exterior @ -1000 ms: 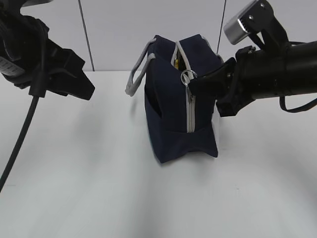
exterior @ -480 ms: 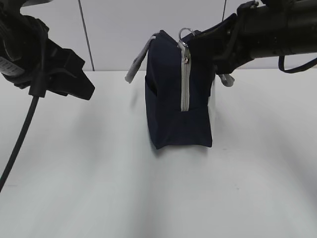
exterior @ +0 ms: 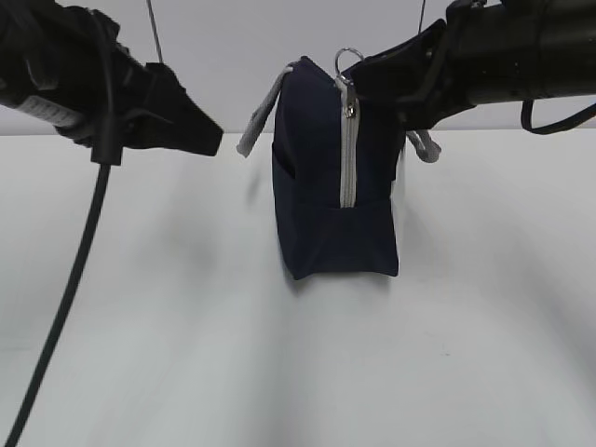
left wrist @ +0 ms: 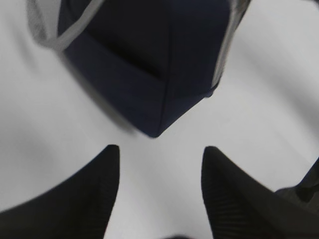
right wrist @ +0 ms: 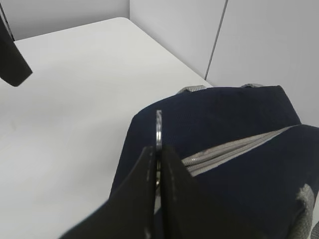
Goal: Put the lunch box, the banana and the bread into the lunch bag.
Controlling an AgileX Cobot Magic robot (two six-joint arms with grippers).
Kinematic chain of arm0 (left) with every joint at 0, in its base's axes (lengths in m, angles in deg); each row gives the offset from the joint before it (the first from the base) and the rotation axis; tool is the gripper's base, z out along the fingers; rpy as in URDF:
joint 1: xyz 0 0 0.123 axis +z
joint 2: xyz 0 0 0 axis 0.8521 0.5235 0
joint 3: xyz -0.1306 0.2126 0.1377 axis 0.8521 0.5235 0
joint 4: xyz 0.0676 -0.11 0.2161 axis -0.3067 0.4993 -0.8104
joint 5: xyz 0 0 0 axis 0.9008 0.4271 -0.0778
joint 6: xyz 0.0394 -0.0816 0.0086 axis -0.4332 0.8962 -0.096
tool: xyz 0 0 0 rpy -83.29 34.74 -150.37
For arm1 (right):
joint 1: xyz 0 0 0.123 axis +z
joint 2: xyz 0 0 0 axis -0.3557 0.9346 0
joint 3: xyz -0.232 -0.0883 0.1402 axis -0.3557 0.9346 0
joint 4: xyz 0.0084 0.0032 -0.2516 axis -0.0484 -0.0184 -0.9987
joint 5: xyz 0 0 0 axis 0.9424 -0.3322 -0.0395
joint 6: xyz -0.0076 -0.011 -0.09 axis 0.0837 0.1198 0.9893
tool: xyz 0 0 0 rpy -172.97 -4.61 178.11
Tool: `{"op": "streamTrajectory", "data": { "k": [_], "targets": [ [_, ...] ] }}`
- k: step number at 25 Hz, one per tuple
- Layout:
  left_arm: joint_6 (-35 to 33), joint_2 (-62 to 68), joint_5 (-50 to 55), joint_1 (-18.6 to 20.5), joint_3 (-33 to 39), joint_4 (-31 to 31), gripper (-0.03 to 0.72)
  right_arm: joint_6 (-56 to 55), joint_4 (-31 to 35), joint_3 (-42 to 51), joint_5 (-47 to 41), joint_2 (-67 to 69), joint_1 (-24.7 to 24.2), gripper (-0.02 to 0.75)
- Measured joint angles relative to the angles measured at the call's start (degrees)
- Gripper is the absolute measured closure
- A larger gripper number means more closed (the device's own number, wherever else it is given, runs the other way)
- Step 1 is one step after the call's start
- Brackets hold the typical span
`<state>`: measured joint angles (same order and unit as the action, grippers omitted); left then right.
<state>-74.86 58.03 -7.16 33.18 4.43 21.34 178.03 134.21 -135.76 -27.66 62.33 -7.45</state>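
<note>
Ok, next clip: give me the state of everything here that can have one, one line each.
lunch bag: hanging upright just off the table, zipper shut as far as visible.
ring pull: pinched between the right claw's fingers, at the bag's top.
grey handles: loose, hanging to the sides.
right claw: shut on the ring pull.
left claw: open, empty, hovering beside the bag without touching it.
</note>
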Motion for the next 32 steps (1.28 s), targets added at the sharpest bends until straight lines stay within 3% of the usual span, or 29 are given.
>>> {"op": "streamTrajectory", "data": {
  "k": [8,12,17,26,29,32],
  "targets": [
    [-40.77,6.20,-7.62,0.00,5.80,36.60,0.307,-0.45,0.10,-0.07,-1.75,1.91,0.00,0.738],
    [-51.77,10.96,-8.98,0.00,5.92,50.16,0.304,-0.80,0.24,-0.07,-2.53,2.78,0.00,0.738],
    [-58.05,14.57,-9.55,0.00,5.97,56.52,0.298,-1.04,0.49,-0.07,-3.20,3.10,0.00,0.738],
    [-59.76,17.59,-9.88,0.00,5.97,58.39,0.316,-1.41,0.49,-0.12,-3.58,3.10,0.00,0.738],
    [-59.76,18.44,-9.55,0.00,5.97,58.74,0.389,-1.82,0.49,-0.12,-3.58,3.10,0.00,0.738],
    [-59.76,18.92,-8.89,0.00,5.97,59.30,0.533,-2.18,0.49,-0.12,-3.58,3.10,0.00,0.738]
  ]
}}
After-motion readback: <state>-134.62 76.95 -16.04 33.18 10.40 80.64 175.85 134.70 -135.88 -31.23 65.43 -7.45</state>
